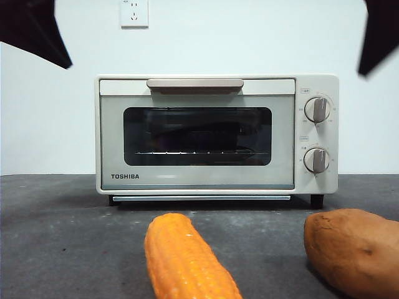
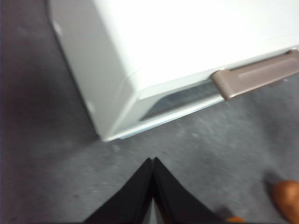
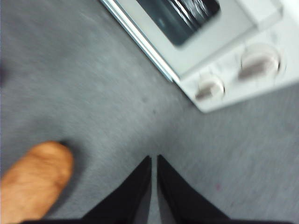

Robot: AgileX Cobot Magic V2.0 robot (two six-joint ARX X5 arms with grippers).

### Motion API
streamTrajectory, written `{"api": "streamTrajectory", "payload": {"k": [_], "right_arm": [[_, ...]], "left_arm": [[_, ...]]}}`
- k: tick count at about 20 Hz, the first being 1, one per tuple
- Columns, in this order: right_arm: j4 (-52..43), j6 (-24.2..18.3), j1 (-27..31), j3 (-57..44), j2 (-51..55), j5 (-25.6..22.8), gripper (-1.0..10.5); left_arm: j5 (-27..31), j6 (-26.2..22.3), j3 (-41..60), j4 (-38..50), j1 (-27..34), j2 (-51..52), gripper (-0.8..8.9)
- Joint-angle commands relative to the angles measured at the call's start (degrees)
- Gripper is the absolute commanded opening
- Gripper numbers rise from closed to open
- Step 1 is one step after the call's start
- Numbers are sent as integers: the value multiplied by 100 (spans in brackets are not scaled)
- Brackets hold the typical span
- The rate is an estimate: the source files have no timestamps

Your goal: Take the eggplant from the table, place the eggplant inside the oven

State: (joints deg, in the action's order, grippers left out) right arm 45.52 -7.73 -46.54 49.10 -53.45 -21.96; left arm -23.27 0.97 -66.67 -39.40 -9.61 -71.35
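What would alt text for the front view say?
A cream TOSHIBA oven, door closed, sits on a grey table. In front lie a corn cob and a sweet potato; no eggplant is visible outside.

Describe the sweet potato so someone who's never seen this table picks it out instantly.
Start at the cream-white TOSHIBA oven at the back of the dark grey table. In front of it, nearest the front camera, lie two vegetables; the sweet potato is the one below the oven's knob side. It is dull brown, lumpy and smooth-skinned, unlike the bright orange-yellow corn cob with its rows of kernels.
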Motion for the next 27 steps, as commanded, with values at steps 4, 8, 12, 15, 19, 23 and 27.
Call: {"api": "streamTrajectory", "payload": {"k": [4, 8, 12, 15, 19, 23, 27], "right_arm": [[-1126, 791, 1707, -636, 236, 1158, 6], [-2761, 1309, 2573, -1637, 717, 2251, 6], [-4044, 1386, 2601, -2590, 1137, 2232, 6], [-3989, 1344, 2605, -2627, 1130, 2164, 6], [-3995, 1344, 2605, -2627, 1130, 2166, 6], [-3995, 1344, 2605, -2627, 1130, 2164, 6], [-3995, 1344, 2605, -2627, 1130, 2170, 6]], "left_arm": [[782, 372, 1440, 1115, -229, 1150, 6], [1467, 826, 3049, 2251, -549, 2299, 6], [1928, 1338, 4120, 2997, -844, 3075, 6], [1912, 1488, 4144, 2767, -879, 3091, 6], [1912, 1488, 4142, 2872, -879, 3088, 6], [1912, 1488, 4142, 2870, -879, 3088, 6], [1961, 1298, 4146, 2527, -817, 3842, 6]]}}
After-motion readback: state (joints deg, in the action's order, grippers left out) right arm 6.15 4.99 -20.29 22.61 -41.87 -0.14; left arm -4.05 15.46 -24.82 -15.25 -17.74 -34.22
